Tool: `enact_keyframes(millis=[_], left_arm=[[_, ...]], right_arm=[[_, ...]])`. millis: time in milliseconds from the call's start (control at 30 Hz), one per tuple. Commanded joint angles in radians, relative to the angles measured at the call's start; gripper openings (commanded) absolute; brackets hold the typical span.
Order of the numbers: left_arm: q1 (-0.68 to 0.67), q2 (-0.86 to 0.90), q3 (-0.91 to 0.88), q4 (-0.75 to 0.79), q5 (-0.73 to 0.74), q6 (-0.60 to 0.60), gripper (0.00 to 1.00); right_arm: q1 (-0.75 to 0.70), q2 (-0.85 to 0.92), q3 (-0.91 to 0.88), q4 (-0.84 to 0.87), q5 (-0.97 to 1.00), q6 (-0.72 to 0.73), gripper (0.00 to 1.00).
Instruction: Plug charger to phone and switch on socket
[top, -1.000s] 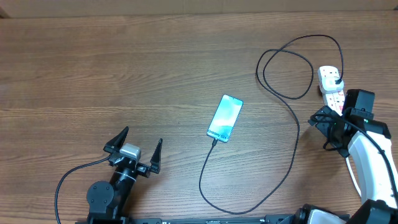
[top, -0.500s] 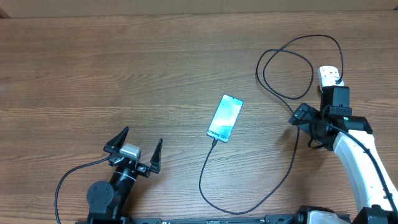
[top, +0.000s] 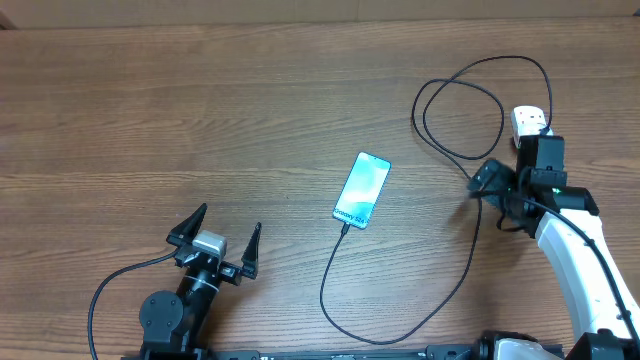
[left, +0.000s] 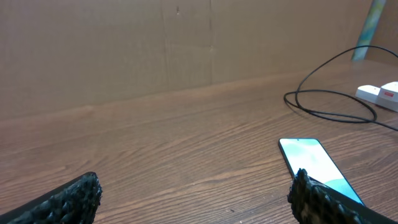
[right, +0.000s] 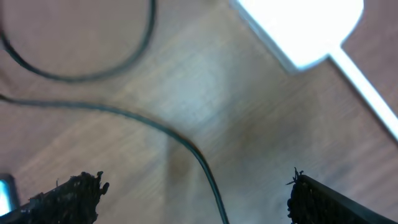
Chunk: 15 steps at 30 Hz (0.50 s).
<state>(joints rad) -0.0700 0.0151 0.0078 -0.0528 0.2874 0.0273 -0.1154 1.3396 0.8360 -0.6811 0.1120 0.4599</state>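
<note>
Phone (top: 362, 189) lies lit and screen-up near the middle of the table (top: 150, 110). The charger (top: 323, 285) meets its lower edge, and from overhead the connector looks seated, though it is too small to be sure. From there the cable sweeps toward the near edge, climbs the right side, loops, and ends at a black plug in the far end of the socket (top: 527, 120) by the table's right edge. So I judge the plugging step done and the switching step in hand.

Your right end effector (top: 497, 198) hovers just beside the socket, over the cable, with its fingers spread wide and pinching nothing. Its arm hides most of the socket from above. Its wrist view is blurred and shows only one white end of the socket and the white cord (right: 367, 87) at upper right, with no switch in sight. Your left end effector (top: 228, 222) sits well apart at the near left, also spread and empty.

Next you need to find the red-marked switch that serves the occupied outlet. Then bring a fingertip over it and press down without snagging the cable or shoving the socket.
</note>
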Motion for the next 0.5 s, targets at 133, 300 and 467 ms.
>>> enact_keyframes(millis=[133, 300, 467], left_arm=[[0.004, -0.011, -0.003, 0.001, -0.006, -0.013, 1.0], [0.004, -0.011, -0.003, 0.001, -0.006, -0.013, 1.0], [0.004, -0.011, -0.003, 0.001, -0.006, -0.013, 1.0]], right_arm=[[0.004, -0.021, -0.023, 0.276, -0.057, 0.002, 1.0], [0.004, -0.021, -0.048, 0.473, -0.254, -0.134, 1.0], [0.018, -0.021, -0.08, 0.58, -0.353, -0.26, 1.0]])
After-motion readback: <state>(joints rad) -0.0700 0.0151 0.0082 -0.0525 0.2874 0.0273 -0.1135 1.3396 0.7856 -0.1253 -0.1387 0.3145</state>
